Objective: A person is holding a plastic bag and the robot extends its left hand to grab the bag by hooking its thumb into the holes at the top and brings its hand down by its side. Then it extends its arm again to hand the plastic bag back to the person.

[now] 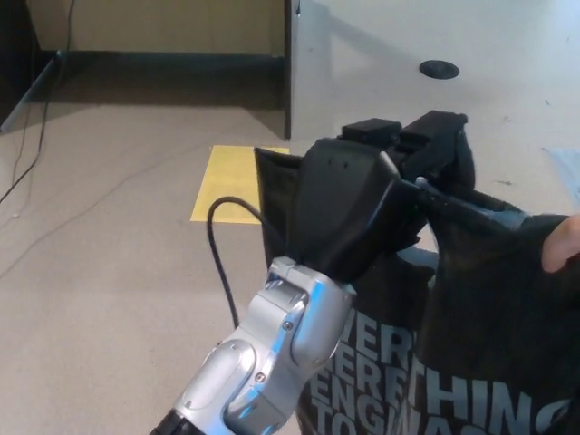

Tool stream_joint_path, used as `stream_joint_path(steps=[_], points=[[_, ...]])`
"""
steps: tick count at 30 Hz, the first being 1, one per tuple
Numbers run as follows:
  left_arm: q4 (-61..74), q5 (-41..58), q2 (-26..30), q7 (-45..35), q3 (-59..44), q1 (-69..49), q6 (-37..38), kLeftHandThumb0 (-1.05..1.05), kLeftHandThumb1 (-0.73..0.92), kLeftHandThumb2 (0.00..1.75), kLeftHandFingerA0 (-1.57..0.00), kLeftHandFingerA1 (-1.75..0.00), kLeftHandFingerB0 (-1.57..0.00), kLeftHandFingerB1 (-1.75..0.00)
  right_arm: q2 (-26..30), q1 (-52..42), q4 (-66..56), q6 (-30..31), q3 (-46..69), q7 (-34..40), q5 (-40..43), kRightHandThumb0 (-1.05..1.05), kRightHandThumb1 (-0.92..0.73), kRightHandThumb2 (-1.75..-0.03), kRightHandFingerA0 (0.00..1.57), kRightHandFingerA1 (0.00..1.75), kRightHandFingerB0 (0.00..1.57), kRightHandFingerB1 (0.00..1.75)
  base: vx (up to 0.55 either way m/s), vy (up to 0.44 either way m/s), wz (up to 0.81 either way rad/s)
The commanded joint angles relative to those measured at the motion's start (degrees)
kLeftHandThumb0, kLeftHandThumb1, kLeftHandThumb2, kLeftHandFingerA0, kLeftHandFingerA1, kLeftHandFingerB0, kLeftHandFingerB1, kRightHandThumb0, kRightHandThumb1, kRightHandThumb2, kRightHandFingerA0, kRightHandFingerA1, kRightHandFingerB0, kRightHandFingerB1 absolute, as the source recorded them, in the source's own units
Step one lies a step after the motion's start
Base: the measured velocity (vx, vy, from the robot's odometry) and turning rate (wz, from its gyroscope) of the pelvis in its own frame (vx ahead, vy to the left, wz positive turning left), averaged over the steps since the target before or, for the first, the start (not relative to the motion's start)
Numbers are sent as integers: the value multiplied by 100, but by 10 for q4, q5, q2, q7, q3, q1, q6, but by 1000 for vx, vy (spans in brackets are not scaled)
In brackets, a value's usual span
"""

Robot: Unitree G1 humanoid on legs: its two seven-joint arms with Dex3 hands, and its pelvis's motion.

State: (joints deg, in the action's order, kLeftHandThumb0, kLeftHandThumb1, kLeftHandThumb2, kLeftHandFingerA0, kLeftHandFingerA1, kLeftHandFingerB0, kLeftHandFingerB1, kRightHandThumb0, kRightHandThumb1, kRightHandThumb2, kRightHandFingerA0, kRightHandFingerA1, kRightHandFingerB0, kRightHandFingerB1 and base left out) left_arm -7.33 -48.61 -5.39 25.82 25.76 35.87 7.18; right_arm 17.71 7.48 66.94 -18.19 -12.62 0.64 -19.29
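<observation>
A black plastic bag with grey lettering fills the lower right of the head view. My left hand reaches in from the bottom left on a silver forearm and sits at the bag's top edge. Its fingers are curled down over that edge, shut on the bag. The thumb is hidden behind the hand and the bag. At the right edge, a person's fingertip pinches the top of the bag. My right hand does not show.
A yellow patch lies on the beige floor behind the bag. A pale surface with a round black spot is at the upper right. A black cable loops off my wrist.
</observation>
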Motion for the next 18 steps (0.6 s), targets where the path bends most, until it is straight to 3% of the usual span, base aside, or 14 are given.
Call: stream_joint_path(steps=[1, 3, 4, 5, 10, 11, 13, 15, 16, 17, 18], points=[[9, 17, 27, 58, -43, -4, 37, -10, 75, 79, -86, -175, -63, -154, 3, -7, 3, -9, 2, -1, 2, -26, -67, -60, 64, 46, 54, 40, 0, 0, 0], [14, 21, 28, 61, -52, -8, 37, -10, 77, 80, -86, -175, -65, -154, 4, -9, 4, -11, 0, 1, -1, -26, -67, -60, 64, 47, 54, 40, 0, 0, 0], [22, 23, 31, 59, -60, -14, 37, -16, 66, 101, -121, -144, -82, -122, 5, -12, 4, -12, -2, 1, -3, -26, -67, -60, 64, 47, 54, 40, 0, 0, 0], [26, 20, 36, 65, -69, -14, 36, -7, 75, 82, -86, -175, -67, -152, 4, -12, 5, -8, -4, 2, -5, -27, -68, -61, 65, 46, 54, 39, 0, 0, 0], [48, 28, 60, 62, -109, -16, 37, -7, 72, 84, -86, -175, -66, -148, 3, -14, 3, -4, -5, 2, -5, -27, -69, -61, 65, 46, 54, 39, 0, 0, 0], [50, 34, 64, 73, -120, -17, 44, -3, 68, 85, -87, -173, -74, -140, 3, -15, 2, -6, -5, 2, -5, -27, -68, -60, 64, 46, 54, 39, 0, 0, 0], [54, 39, 68, 75, -130, -19, 48, -3, 68, 84, -88, -172, -76, -139, 4, -16, 2, -8, -3, 1, -3, -27, -69, -60, 63, 46, 54, 39, 0, 0, 0], [69, 33, 76, 74, -144, -27, 38, -3, 69, 82, -81, -175, -65, -157, 4, -15, 2, -6, -2, 0, -2, -27, -69, -61, 65, 47, 55, 40, 0, 0, 0], [76, 29, 83, 80, -153, -32, 38, -3, 69, 82, -81, -175, -65, -157, 4, -14, 1, -6, -3, 1, -3, -27, -69, -61, 65, 47, 55, 40, 0, 0, 0], [79, 26, 85, 82, -155, -35, 37, 0, 67, 85, -84, -175, -60, -155, 4, -14, 3, -6, -3, 2, -3, -27, -68, -61, 66, 47, 55, 40, 0, 0, 0], [91, 28, 93, 85, -167, -46, 39, 2, 54, 98, -122, -147, -87, -127, 4, -13, 3, -8, -3, 3, -4, -27, -68, -61, 65, 47, 55, 40, 0, 0, 0]])
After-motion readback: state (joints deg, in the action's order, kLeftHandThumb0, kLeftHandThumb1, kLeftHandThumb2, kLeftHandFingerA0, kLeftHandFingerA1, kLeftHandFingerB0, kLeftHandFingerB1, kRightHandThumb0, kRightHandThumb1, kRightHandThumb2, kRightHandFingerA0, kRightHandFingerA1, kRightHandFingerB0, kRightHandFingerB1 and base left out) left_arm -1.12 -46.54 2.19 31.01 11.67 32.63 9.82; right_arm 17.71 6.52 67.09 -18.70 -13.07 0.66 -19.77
